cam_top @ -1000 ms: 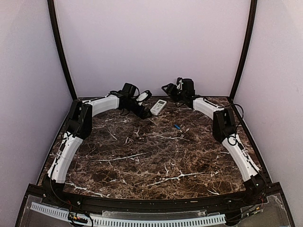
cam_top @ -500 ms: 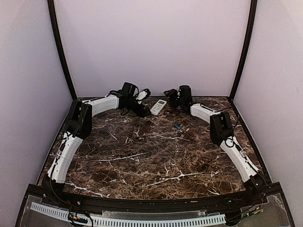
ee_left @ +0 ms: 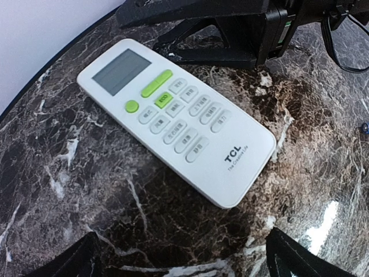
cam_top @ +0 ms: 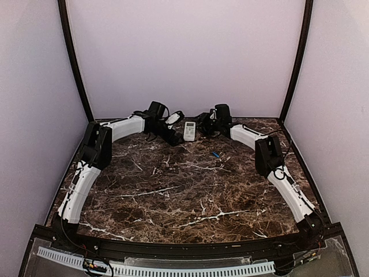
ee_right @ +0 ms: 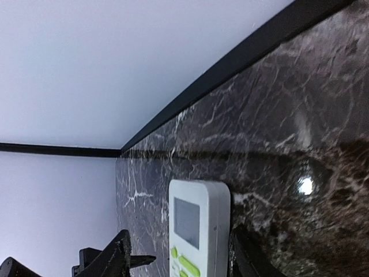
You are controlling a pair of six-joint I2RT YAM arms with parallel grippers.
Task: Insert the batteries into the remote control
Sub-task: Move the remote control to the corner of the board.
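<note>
The white remote control (ee_left: 173, 118) lies face up on the marble near the back edge, its grey display at one end. It also shows in the top view as the remote control (cam_top: 189, 131) and in the right wrist view as the remote control (ee_right: 199, 231). My left gripper (ee_left: 179, 266) is open just short of the remote's plain end and holds nothing. My right gripper (ee_right: 179, 254) is open around the display end. One of its fingers (ee_right: 248, 257) rests against the remote's long edge, and the other stands apart. One blue battery (cam_top: 215, 154) lies loose on the table nearer to me.
The black back rim of the table (ee_right: 230, 63) and the lilac back wall lie right behind the remote. The right arm's black gripper body (ee_left: 230, 29) crowds the far side of the remote. Open marble (cam_top: 184, 190) spreads toward the arm bases.
My right gripper has moved left up to the remote and its jaws have narrowed around it. The remote has turned a little straighter. The left jaws have widened slightly; that arm has stayed put.
</note>
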